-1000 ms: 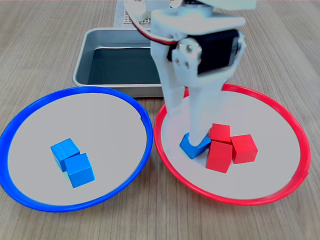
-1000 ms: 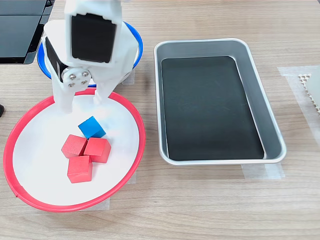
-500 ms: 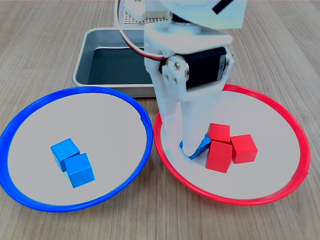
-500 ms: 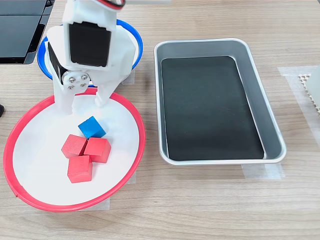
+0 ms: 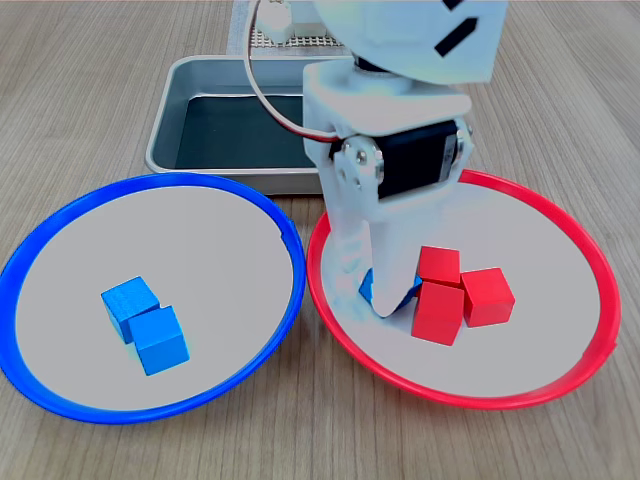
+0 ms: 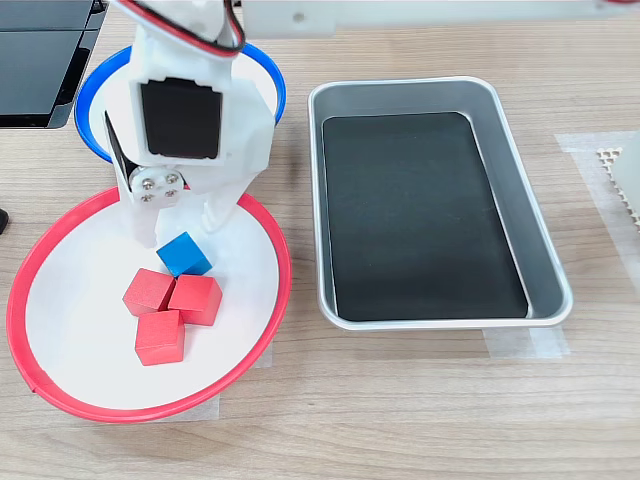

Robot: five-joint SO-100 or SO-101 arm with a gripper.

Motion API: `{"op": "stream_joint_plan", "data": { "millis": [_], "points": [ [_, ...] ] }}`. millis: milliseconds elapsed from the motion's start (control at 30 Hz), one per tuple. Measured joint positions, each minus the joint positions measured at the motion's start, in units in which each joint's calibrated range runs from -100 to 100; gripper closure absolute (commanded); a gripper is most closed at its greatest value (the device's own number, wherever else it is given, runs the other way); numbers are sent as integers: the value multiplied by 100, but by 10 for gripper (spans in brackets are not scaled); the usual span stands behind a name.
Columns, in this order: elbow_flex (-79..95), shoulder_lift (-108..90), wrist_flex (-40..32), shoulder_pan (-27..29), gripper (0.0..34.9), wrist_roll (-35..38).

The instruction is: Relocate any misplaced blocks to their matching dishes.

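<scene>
Count: 2 plates, one blue-rimmed (image 5: 60, 225), one red-rimmed (image 5: 560, 215). Blue cubes: 3 total, 2 in the blue-rimmed plate (image 5: 129, 305) (image 5: 159, 340), 1 in the red-rimmed plate (image 6: 184, 254). Red cubes: 3, all in the red-rimmed plate, clustered (image 6: 148, 291) (image 6: 196, 299) (image 6: 160, 337). 1 silver tray (image 6: 520, 200). 1 arm with 1 gripper (image 6: 178, 228).
</scene>
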Motion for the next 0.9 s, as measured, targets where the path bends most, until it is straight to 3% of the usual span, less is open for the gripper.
{"op": "stream_joint_plan", "data": {
  "millis": [900],
  "points": [
    [-853, 622, 204, -133, 195, -142]
  ]
}}
